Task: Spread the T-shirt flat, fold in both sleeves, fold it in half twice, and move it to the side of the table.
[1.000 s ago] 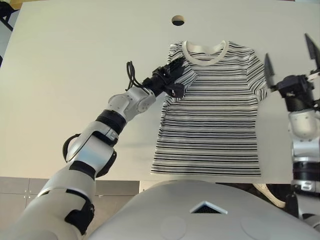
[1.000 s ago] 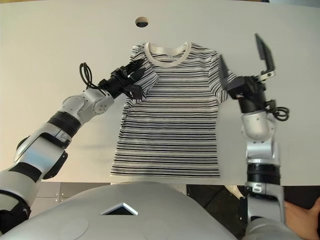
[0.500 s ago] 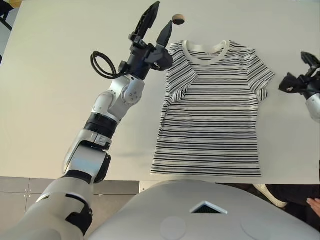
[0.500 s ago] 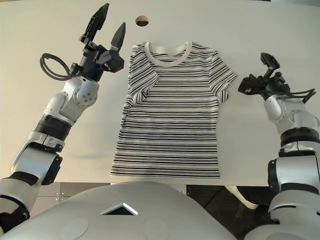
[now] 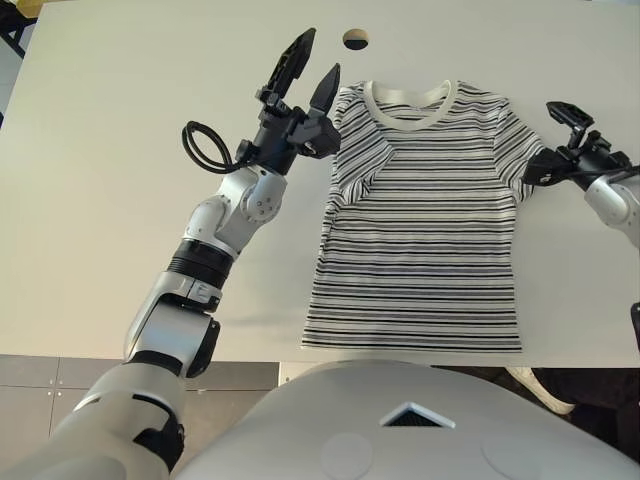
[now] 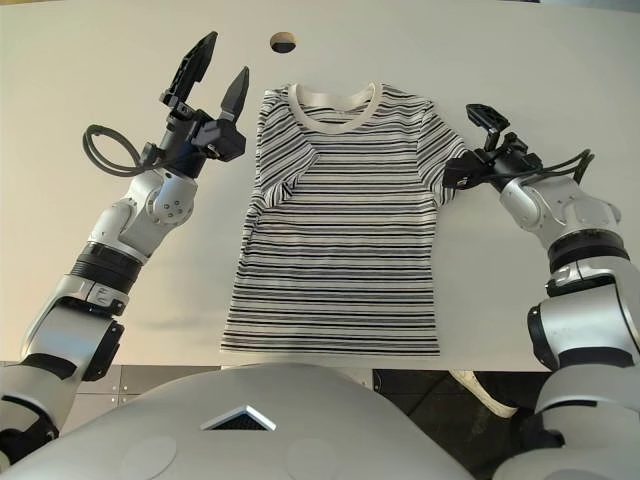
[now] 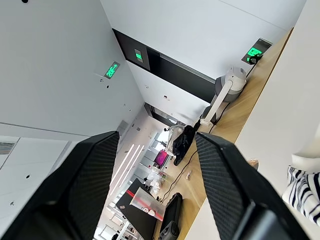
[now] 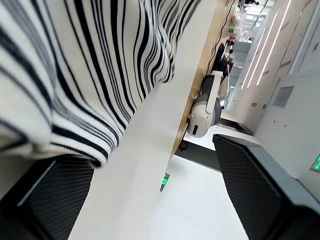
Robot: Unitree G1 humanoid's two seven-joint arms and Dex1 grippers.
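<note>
Left gripper (image 5: 319, 56) is now seen lifted off the black-and-white striped cotton T-shirt (image 5: 430, 240), where it was pressed on the left sleeve (image 5: 352, 165) a second ago. Its fingers are spread wide and pointed up and away, just left of the collar, with nothing grasped. That sleeve is left folded in over the chest, so that step is judged done. The right gripper (image 6: 462, 144) has been brought down and in from the right to the outspread right sleeve (image 6: 440, 140); its fingers are parted at the hem, not yet closed. The shirt is laid flat right of centre on the white table (image 5: 120, 130), by its near edge.
</note>
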